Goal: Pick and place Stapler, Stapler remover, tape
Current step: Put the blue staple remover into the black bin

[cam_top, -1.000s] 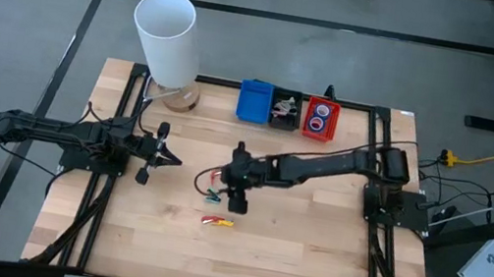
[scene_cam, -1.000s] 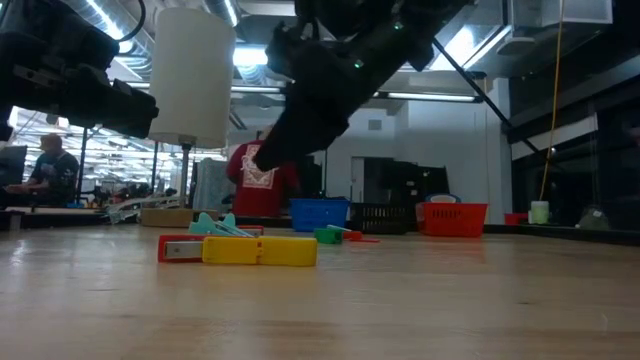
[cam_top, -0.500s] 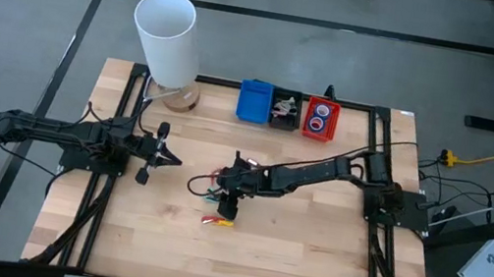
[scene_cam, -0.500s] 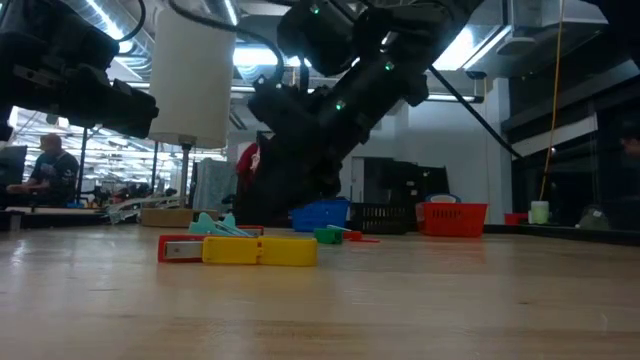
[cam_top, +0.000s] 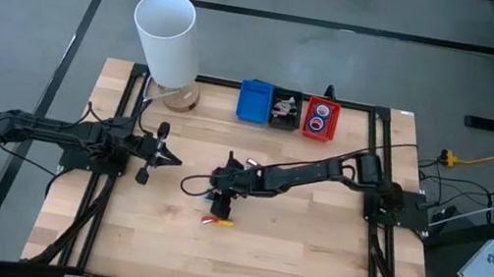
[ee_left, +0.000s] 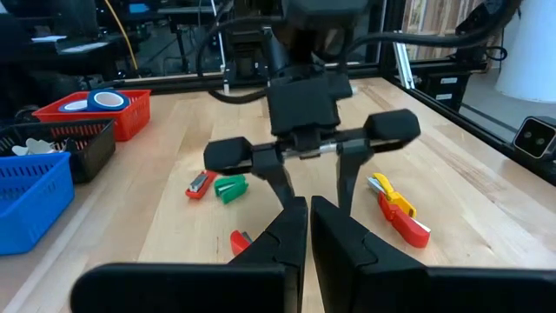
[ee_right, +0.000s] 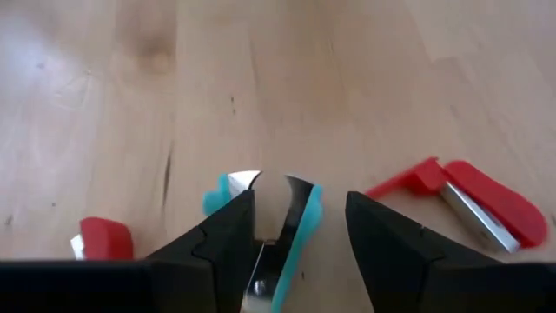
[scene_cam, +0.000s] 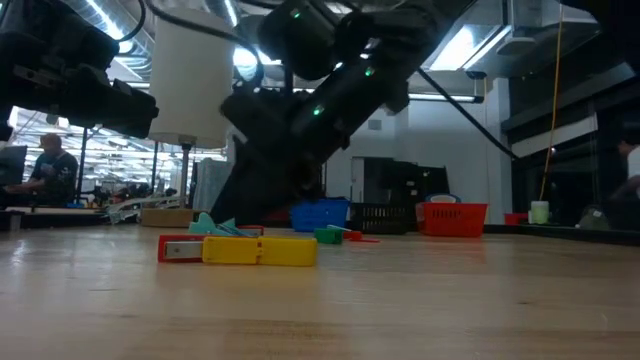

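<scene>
Now teal staple remover (ee_right: 276, 228) between right fingers (ee_right: 228, 239), untouched

Three bins (cam_top: 289, 110) stand side by side at the table's (cam_top: 308, 258) far edge, the stapler (cam_top: 218, 221) mid-table.

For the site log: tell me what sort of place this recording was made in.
Probably a robotics lab or workshop in an industrial hall. Two arms are mounted on a wooden table, exposed ducts and strip lights run overhead, and a person sits at a workbench behind.
</scene>
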